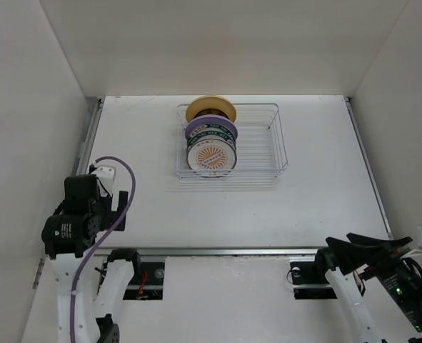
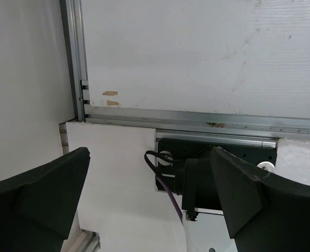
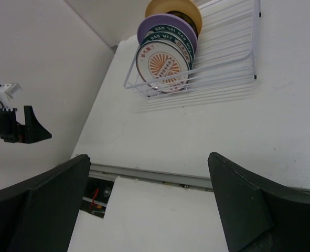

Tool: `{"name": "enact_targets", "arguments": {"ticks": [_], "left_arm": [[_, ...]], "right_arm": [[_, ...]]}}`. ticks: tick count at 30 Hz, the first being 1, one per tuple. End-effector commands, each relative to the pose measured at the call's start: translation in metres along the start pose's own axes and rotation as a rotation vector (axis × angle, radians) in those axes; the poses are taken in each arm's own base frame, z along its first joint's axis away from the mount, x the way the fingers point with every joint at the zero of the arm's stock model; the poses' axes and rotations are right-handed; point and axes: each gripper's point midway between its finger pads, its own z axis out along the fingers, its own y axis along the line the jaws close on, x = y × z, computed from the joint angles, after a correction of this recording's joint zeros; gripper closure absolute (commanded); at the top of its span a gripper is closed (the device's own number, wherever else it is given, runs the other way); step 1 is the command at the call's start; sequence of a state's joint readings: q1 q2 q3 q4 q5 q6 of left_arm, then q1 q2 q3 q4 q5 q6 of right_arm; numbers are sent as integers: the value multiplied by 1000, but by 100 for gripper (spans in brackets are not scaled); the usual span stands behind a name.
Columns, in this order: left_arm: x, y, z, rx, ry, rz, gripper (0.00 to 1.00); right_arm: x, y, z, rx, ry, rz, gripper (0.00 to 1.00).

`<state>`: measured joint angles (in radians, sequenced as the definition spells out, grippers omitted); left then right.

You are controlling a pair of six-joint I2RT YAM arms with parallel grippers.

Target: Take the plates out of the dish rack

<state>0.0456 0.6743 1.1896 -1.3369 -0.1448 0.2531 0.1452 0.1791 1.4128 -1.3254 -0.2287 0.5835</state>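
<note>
Lower left of the top view: the left gripper (image 1: 102,194) hangs over the left edge of the desk (image 1: 325,193). Its fingers are spread wide and hold nothing, as the left wrist view confirms. That wrist camera faces the near rail and the arm's own base, not the rack. A purple cable (image 1: 122,187) loops beside the gripper.

Upper middle of the top view: the dish rack (image 1: 278,136) sits on the desk with its long axis running left to right. The plates stand on edge in its left part, faces toward the bottom of the frame, in a row that runs away from the arms. The orange-centred plate (image 1: 212,157) is foremost, with a teal-rimmed plate (image 1: 211,141) behind it. The lilac plate (image 1: 211,127) comes next and the tan-yellow plate (image 1: 211,108) last. The right part of the rack holds nothing.

Lower right: the right gripper (image 3: 148,157) is also spread and empty, with the rack in the upper middle of its wrist view.

Judgement: both grippers are well apart from the rack. The left one is somewhat nearer, the plates lying up and to its right. The rack's near wire wall stands before the foremost plate, so a lift up over the rim looks necessary.
</note>
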Motion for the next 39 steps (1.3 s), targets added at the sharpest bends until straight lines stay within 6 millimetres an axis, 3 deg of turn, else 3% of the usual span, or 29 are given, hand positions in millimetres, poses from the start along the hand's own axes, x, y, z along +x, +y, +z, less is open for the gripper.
{"name": "enact_targets", "arguments": {"ticks": [1,6,11,15,18,19,20,22,23,26,28,31,34,38,39], "left_arm": [[-12,0,-5,16,-41,8,0],[-60,-4,-24,92,-136,28,0],[-78,-13,-8,144,-94,-20,0],[-85,-22,10,183,-34,-49,0],[-100,-20,16,184,-31,-48,0],[-104,-17,17,166,-26,-57,0],[-112,-13,19,149,-34,-59,0],[-116,-4,25,96,-24,-69,0],[-120,-1,25,84,-25,-70,0],[-122,2,31,66,2,-66,0],[-120,1,42,70,24,-40,0],[-120,0,57,62,52,-24,0],[-129,-1,71,66,76,-25,0],[-145,-11,84,129,106,-41,0],[-145,-12,88,131,120,-39,0]], "right_arm": [[12,-1,-2,22,55,102,0],[-5,5,23,52,119,95,0],[-14,11,53,5,143,49,0],[-19,11,92,-24,185,17,0],[-40,14,130,-46,153,-4,0],[-55,23,143,-87,108,-22,0],[-58,21,164,-82,132,-14,0],[-66,30,188,-132,156,-26,0],[-74,32,214,-147,182,-20,0],[-74,38,247,-175,258,-76,0],[-54,20,277,-117,345,-96,1],[-31,17,309,-95,395,-155,6],[8,17,341,-59,489,-219,14],[42,28,383,-50,519,-380,36],[42,27,383,-55,519,-401,40]]}}
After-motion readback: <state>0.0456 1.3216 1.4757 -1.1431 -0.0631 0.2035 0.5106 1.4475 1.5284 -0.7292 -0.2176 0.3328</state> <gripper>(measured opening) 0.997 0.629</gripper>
